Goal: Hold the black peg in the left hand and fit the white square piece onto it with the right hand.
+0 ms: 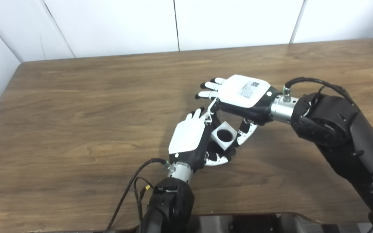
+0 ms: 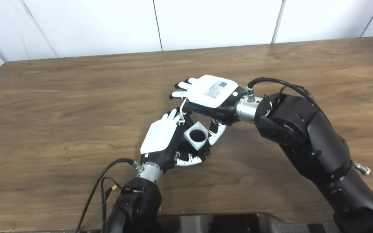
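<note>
Left hand (image 1: 189,137): came in from the table's near edge, back plate facing up, fingers and thumb curled around the lower side of the white square piece; it appeared clamped on what sat beneath the piece, though that part was hidden.
Right hand (image 1: 242,97): reached in from the right side, palm down, above and just behind the left hand; upper fingers (image 1: 209,86) lay extended and spread toward the far left, while its thumb and one lower finger pressed against the right side of the piece.
White square piece (image 1: 224,135): a small white block with square faces and a large round hole through its top face; the hole looked dark inside; the block sat tilted, one corner pointing toward the near edge, held between both hands above the middle of the table.
Black peg: could not be made out apart from the dark fingers; whether the darkness in the hole was the peg could not be told.
Left cable (image 1: 131,183): a black cable looped from the left wrist down toward the near edge.
Right cable (image 1: 316,82): a black cable arched from the right wrist over the forearm.
Table (image 1: 76,106): brown wood-grain top, its far edge against a white panelled wall (image 1: 115,26).
</note>
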### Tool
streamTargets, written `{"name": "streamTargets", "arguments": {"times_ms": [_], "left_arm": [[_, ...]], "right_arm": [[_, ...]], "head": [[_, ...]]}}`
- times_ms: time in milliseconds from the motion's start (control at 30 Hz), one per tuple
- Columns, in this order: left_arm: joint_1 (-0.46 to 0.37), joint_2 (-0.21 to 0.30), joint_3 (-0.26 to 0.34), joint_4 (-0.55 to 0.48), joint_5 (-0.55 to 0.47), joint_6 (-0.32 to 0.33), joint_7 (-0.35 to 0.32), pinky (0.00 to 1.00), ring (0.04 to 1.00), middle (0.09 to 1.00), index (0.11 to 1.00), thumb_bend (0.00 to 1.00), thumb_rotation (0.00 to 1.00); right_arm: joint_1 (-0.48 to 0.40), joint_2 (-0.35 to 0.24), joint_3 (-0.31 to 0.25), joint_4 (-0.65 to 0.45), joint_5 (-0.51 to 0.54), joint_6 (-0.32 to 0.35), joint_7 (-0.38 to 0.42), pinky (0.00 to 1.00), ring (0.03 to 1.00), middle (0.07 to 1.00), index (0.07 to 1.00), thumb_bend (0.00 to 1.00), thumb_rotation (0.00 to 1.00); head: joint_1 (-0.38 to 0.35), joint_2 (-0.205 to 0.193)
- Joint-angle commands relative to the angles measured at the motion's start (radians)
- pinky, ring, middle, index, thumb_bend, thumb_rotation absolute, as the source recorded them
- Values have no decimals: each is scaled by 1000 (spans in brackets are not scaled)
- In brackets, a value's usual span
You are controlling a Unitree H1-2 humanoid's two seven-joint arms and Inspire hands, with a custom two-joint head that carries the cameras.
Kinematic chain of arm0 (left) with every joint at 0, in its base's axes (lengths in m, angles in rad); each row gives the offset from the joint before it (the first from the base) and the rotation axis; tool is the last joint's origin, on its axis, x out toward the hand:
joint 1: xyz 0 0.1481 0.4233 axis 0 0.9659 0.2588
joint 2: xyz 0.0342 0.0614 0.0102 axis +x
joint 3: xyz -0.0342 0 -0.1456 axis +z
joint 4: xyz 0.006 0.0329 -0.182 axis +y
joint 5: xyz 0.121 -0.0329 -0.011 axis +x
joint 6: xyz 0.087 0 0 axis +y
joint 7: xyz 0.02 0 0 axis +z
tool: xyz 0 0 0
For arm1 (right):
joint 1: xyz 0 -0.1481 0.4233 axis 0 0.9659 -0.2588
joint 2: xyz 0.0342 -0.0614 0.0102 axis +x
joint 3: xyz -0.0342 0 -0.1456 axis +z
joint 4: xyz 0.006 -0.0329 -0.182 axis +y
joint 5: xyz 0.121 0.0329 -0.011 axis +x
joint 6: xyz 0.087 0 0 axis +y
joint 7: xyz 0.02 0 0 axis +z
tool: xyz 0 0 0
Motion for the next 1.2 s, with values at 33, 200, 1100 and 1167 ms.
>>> {"name": "streamTargets", "arguments": {"times_ms": [33,200,1100,1167], "left_arm": [[-12,-20,-25,-32,10,-26,16,1000,1000,928,485,525,70],[-15,-21,-21,-32,9,-21,15,1000,1000,928,485,525,70],[-35,-18,-16,-35,21,-16,-1,1000,1000,916,486,524,72],[-36,-18,-15,-38,22,-15,-2,1000,1000,914,485,524,72]], "right_arm": [[-36,-3,-8,10,-12,-11,-22,1000,1000,944,492,524,157],[-33,-5,-3,9,-17,-14,-22,1000,1000,947,492,524,158],[-17,-8,11,18,-35,-25,-33,1000,1000,946,493,524,155],[-16,-9,12,20,-36,-25,-33,1000,1000,948,493,524,155]], "head": [[-1,1],[4,5],[4,8],[4,8]]}}
